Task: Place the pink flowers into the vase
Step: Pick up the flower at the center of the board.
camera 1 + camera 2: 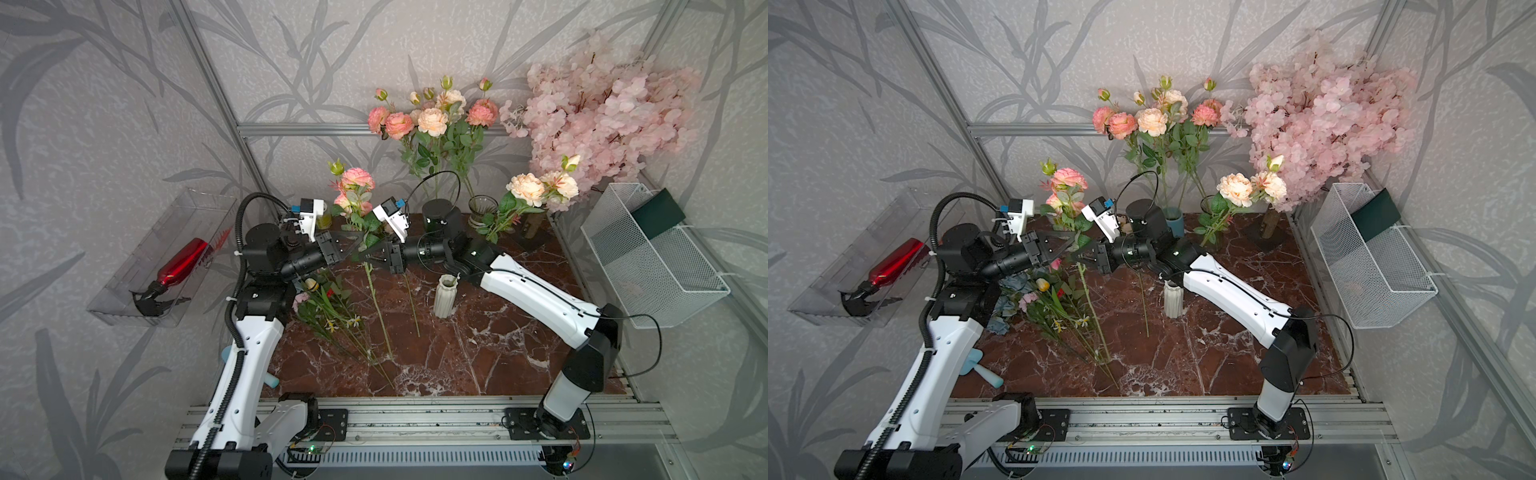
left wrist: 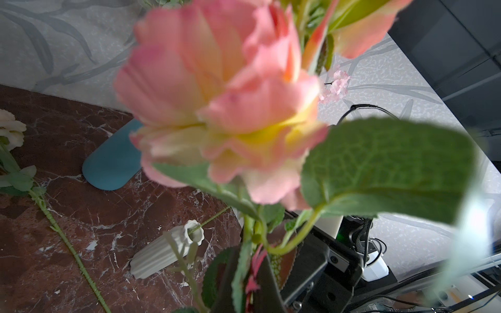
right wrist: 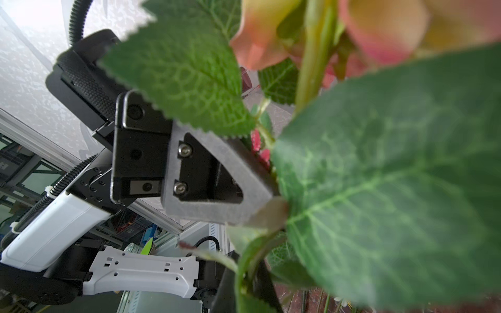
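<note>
Pink flowers (image 1: 432, 120) mostly stand in the back vases (image 1: 482, 210). One pink spray (image 1: 356, 179) is up in the air mid-table, head upward, its long stem (image 1: 376, 299) slanting down toward the marble table (image 1: 498, 332). Left gripper (image 1: 358, 243) is clamped on that stem just under the leaves (image 2: 387, 168). Right gripper (image 1: 366, 254) pinches the same stem right beside it, from the opposite side. White ribbed vase (image 1: 445, 296) stands upright, apart to the right. Spray is likely light but top-heavy, with a thin bendy stem that may swivel in a pinch. Best hold: bare stem below the soft leaves, to steer the tip into the narrow mouth.
</note>
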Motion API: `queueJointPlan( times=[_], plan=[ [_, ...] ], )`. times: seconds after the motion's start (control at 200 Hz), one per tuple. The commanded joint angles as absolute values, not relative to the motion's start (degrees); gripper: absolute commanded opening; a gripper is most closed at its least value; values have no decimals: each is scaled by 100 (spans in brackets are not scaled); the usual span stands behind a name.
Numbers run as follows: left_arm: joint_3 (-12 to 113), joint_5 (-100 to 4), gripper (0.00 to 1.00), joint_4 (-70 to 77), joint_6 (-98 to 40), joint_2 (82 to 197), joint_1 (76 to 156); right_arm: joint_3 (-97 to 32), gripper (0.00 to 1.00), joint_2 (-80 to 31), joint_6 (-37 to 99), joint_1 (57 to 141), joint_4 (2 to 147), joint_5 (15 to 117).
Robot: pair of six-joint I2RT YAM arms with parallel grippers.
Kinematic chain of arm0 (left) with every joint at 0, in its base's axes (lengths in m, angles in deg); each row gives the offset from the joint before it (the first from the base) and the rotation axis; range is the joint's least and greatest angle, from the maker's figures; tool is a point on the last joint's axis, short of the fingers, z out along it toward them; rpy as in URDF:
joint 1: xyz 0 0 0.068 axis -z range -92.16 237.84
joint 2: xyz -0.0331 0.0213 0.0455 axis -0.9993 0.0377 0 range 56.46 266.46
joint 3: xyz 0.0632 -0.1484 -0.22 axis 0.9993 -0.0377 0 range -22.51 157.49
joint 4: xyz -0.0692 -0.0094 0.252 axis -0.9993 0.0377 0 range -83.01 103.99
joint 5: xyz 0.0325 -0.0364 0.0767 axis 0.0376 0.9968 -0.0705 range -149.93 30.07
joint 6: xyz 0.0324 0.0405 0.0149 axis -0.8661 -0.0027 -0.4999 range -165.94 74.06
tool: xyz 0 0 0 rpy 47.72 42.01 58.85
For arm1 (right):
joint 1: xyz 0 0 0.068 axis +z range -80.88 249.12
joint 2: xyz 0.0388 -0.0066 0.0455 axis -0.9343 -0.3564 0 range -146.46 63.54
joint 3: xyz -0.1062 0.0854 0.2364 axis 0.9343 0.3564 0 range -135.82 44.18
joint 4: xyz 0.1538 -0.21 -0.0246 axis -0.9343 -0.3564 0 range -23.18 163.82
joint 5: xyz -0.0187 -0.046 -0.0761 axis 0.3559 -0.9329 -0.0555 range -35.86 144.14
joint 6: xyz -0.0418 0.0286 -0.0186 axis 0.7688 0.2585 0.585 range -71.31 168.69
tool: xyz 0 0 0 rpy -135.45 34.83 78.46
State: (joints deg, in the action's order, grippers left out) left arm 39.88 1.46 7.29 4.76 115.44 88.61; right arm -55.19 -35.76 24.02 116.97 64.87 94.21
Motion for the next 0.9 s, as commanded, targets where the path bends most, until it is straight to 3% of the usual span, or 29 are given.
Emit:
queueJointPlan(
  times=[0.0,0.18,0.29,0.44,0.57,0.9],
  plan=[
    [3980,515,0,735,505,11395,8976,-5583,0,-3709,2433,11763,7044,9438],
    [4070,320,8,1251,199,11450,8977,-5505,0,-3700,2485,11763,7031,9275],
    [4133,106,34,1594,-28,11493,8974,-5506,0,-3700,2579,11761,6928,9111],
    [4260,-464,59,2415,-609,11569,8949,-5503,0,-3663,2842,11772,6649,8733],
    [4220,-690,65,2641,-717,11767,8927,-5481,0,-3630,3089,11789,6357,8231],
    [4304,-1617,65,3268,-1128,11693,8915,-5210,0,-3338,3749,12081,6002,6623]
  ],
)
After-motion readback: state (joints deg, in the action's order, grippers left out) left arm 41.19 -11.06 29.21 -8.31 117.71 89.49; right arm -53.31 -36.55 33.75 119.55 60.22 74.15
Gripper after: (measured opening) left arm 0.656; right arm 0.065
